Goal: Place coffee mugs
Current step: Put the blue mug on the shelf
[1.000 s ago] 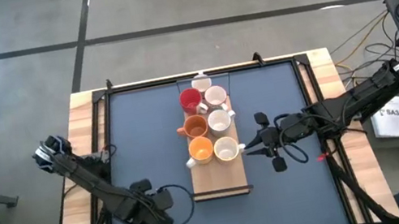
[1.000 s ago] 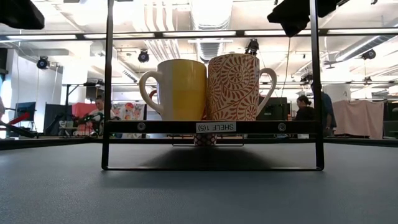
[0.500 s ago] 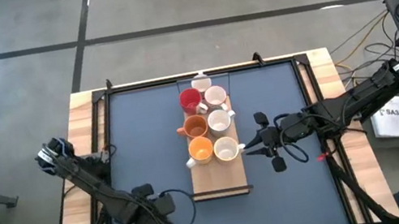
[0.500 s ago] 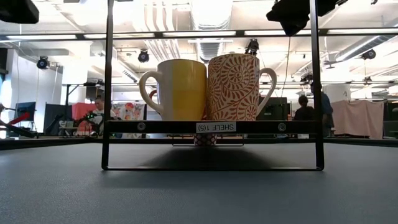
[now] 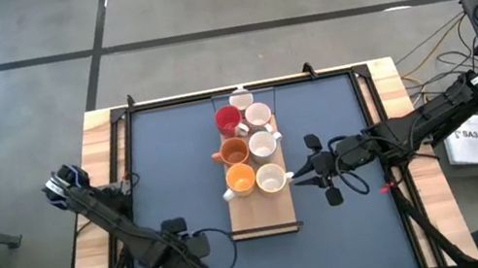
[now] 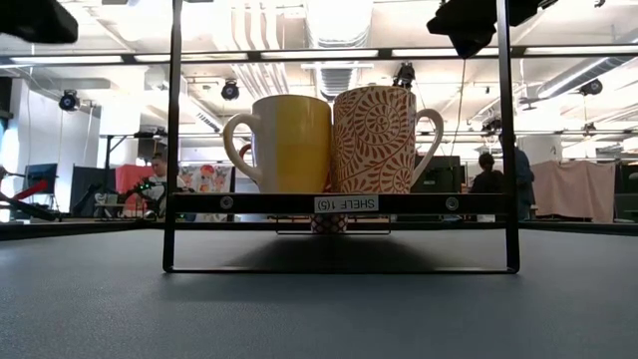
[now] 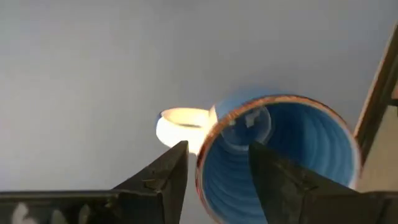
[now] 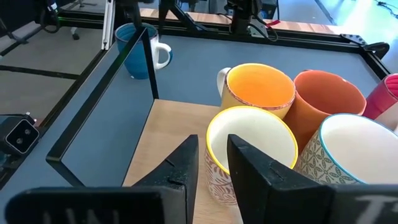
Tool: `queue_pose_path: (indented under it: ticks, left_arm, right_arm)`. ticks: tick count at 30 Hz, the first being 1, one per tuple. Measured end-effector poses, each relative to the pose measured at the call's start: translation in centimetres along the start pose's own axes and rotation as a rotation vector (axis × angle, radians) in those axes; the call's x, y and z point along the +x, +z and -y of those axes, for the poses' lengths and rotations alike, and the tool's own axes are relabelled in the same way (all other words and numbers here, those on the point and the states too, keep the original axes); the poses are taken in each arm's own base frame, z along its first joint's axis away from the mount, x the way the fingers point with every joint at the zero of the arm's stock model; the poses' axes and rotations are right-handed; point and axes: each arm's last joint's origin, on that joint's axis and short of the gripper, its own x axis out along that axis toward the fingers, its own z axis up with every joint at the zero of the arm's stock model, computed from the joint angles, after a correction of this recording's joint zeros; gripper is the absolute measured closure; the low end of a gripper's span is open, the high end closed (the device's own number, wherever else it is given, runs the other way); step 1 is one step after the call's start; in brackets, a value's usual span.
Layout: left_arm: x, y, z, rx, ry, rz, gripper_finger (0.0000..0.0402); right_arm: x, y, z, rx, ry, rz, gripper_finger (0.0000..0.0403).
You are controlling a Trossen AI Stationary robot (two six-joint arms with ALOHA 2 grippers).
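Observation:
Seven coffee mugs (image 5: 249, 147) stand in two rows on a wooden shelf board (image 5: 263, 216): one red, two orange, the others white or cream. The nearest pair is a yellow-orange mug (image 6: 289, 145) and a patterned cream mug (image 6: 374, 140). The blue mug (image 8: 138, 43), with a white handle (image 7: 177, 127), stands upright on the mat at the table's near left. My left gripper (image 7: 217, 149) is open over it, one finger inside the rim and one outside by the handle. My right gripper (image 5: 298, 175) hovers right of and above the patterned mug (image 8: 249, 149), with a narrow finger gap.
A black wire frame (image 6: 174, 150) stands around the shelf board. Bare blue mat (image 5: 175, 165) lies left and right of the shelf. Wooden borders (image 5: 102, 138) edge the table. People (image 6: 490, 175) stand in the room behind.
My left gripper has shifted a little toward the table's near-left corner over the blue mug. The right arm and the mugs on the shelf have kept still.

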Motion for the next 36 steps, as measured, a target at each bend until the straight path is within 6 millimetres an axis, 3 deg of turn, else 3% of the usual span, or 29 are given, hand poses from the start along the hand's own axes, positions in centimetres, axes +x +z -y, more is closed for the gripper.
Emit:
queue_pose_path:
  ticks: [7,10,13,24,29,36]
  left_arm:
    - [2.0,-0.6,-0.6,-0.011,0.014,-0.017,0.0313]
    - [1.6,-0.5,-0.5,0.005,0.004,-0.028,0.0377]
    - [0.8,-0.3,-0.3,0.001,-0.009,-0.051,0.0391]
    - [-4.5,0.6,-0.1,-0.004,-0.026,0.068,0.0399]
    - [-8.5,-0.2,-1.7,-0.052,0.046,0.115,0.04]
    - [-13.4,-0.7,-4.4,-0.069,0.224,0.417,0.04]
  right_arm:
    - [0.0,0.0,0.0,0.003,0.0,-0.001,0.0324]
    - [0.0,0.0,0.0,0.008,0.0,-0.001,0.0321]
    - [0.0,0.0,0.0,0.017,0.0,-0.001,0.0322]
    - [0.0,0.0,0.0,0.02,0.0,-0.002,0.0328]
    - [0.0,0.0,0.0,0.019,0.0,-0.002,0.0322]
    - [0.0,0.0,0.0,0.014,0.0,-0.002,0.0326]
